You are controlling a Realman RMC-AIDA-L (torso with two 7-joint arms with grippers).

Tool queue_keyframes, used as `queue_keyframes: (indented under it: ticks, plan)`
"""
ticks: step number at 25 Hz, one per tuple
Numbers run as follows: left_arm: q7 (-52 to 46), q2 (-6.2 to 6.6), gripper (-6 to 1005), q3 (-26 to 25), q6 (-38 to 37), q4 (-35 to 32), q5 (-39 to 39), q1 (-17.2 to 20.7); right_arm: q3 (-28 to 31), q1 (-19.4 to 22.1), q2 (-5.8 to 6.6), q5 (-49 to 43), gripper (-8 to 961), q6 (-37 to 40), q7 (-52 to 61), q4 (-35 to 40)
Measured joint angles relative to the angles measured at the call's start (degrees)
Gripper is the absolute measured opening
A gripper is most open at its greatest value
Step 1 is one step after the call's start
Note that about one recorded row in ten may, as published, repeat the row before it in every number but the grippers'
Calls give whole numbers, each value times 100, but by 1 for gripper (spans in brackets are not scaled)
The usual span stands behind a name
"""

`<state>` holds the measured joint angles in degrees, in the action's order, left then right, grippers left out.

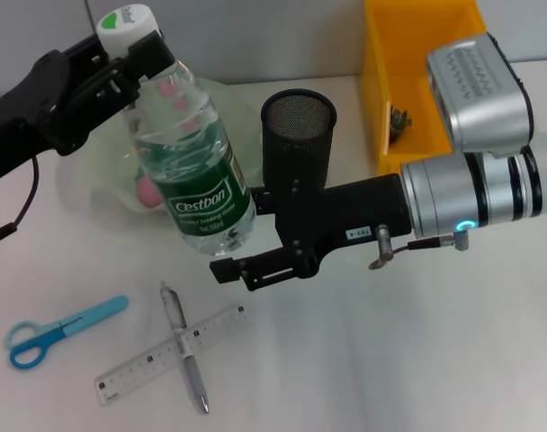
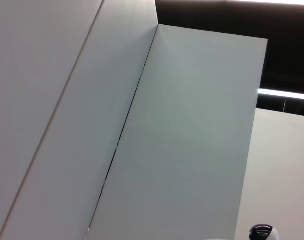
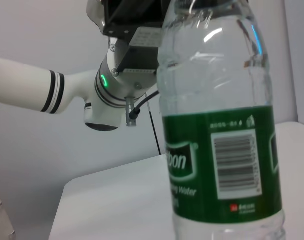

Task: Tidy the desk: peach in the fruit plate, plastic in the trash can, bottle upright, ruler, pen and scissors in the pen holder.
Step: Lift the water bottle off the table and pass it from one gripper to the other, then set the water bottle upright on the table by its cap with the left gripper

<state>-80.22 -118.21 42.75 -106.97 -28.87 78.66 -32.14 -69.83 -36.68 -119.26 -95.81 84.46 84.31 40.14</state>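
The clear bottle [image 1: 188, 171] with a green label and white cap hangs nearly upright above the desk, close up in the right wrist view [image 3: 217, 150]. My left gripper [image 1: 140, 56] is shut on its neck just under the cap. My right gripper [image 1: 237, 232] sits open at the bottle's base, one finger on each side. The pink peach [image 1: 147, 191] lies in the pale green fruit plate [image 1: 94, 162] behind the bottle. Blue scissors [image 1: 58, 328], the clear ruler [image 1: 143, 364] and the pen [image 1: 185, 346] crossing it lie at the desk's front left. The black mesh pen holder [image 1: 296, 135] stands behind my right gripper.
A yellow bin [image 1: 417, 81] at the back right holds a small dark crumpled piece [image 1: 399, 121]. The left arm's white wrist [image 3: 107, 90] shows left of the bottle in the right wrist view. The left wrist view shows mostly wall panels.
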Motion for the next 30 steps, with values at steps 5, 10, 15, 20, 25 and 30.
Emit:
queue_keyframes:
  ticks: [5,10,15,20,25,30]
  plan:
    - [45,0,441,-16,37,1,-54,34,-96,113,0,-17,781,-120,5,1]
    - [130,0,446,-79,81,4,-59,64,-99,252,3,-53,781,-189,-100,12]
    - [557,4,450,-100,266,5,-58,261,-13,491,0,-34,780,-197,-454,17]
    - [929,7,455,-101,438,42,-36,471,114,727,-1,-14,780,-198,-702,36]
    - [1220,-18,460,-80,686,77,-38,680,270,939,0,-3,780,-193,-934,51]
    - [1784,-31,464,-107,956,480,-49,765,344,1067,-3,13,780,-138,-995,51]
